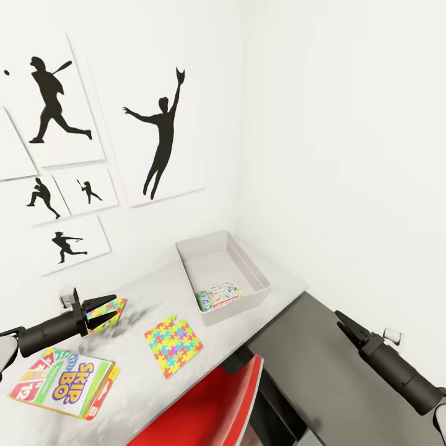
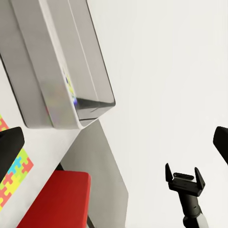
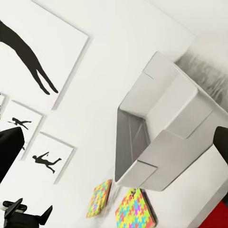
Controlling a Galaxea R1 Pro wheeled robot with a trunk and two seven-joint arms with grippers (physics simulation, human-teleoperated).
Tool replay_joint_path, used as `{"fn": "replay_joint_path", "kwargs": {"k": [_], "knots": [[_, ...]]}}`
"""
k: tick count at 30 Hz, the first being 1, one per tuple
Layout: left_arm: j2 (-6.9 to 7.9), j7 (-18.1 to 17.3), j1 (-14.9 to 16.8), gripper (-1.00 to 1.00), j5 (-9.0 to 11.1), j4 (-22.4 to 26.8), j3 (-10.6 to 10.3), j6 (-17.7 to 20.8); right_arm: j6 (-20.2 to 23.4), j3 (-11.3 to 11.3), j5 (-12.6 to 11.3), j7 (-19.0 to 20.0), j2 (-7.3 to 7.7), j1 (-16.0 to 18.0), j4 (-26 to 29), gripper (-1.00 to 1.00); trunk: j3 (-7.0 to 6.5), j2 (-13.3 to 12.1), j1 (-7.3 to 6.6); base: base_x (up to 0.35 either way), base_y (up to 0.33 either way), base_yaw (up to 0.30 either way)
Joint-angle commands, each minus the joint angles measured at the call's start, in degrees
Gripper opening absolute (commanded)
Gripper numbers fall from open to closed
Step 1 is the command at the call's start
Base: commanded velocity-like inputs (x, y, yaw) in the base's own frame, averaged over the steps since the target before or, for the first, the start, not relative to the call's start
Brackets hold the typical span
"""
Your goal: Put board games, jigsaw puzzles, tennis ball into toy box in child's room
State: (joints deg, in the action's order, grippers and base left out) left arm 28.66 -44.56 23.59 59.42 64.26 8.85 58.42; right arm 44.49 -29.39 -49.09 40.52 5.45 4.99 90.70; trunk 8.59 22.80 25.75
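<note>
With your left claw (image 1: 106,311) open and empty, grip a jigsaw puzzle (image 1: 110,310) and lift it level over the toy box (image 1: 248,263) rim before letting go; right claw (image 1: 342,321) open.

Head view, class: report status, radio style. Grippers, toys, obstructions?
Left gripper open and empty. Right gripper empty, off to the side. One board game in toy box; both puzzles on table. Path clear.
</note>
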Motion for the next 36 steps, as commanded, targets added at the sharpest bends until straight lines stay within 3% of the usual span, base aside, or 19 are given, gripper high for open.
{"fn": "replay_joint_path", "kwargs": {"k": [1, 15, 27, 36], "knots": [[0.03, -0.26, 0.05, 1.00, -0.18, -0.01, 0.05, 0.21, 0.34, -0.06, -0.13, 0.08, -0.03, 0.08, 0.01, 1.00, 0.06, 0.12, 0.03, 0.000, 0.000, 0.000], [0.16, -0.33, 0.05, 1.00, -0.18, 0.04, 0.10, 0.21, 0.34, -0.13, -0.13, 0.17, -0.09, 0.07, 0.09, 1.00, -1.17, 0.12, 0.03, -0.084, -0.021, 0.000], [0.25, -0.35, 0.05, 1.00, -0.18, 0.07, 0.12, 0.21, 0.27, -0.14, -0.13, 0.17, -0.09, 0.03, 0.10, 1.00, -2.31, 0.12, 0.03, -0.188, -0.063, 0.000], [0.26, -0.42, 0.05, 1.00, -0.18, 0.12, 0.12, 0.21, 0.29, -0.07, -0.13, 0.17, -0.08, 0.07, 0.10, 1.00, -2.95, 0.12, 0.03, -0.225, 0.088, 0.000]]}}
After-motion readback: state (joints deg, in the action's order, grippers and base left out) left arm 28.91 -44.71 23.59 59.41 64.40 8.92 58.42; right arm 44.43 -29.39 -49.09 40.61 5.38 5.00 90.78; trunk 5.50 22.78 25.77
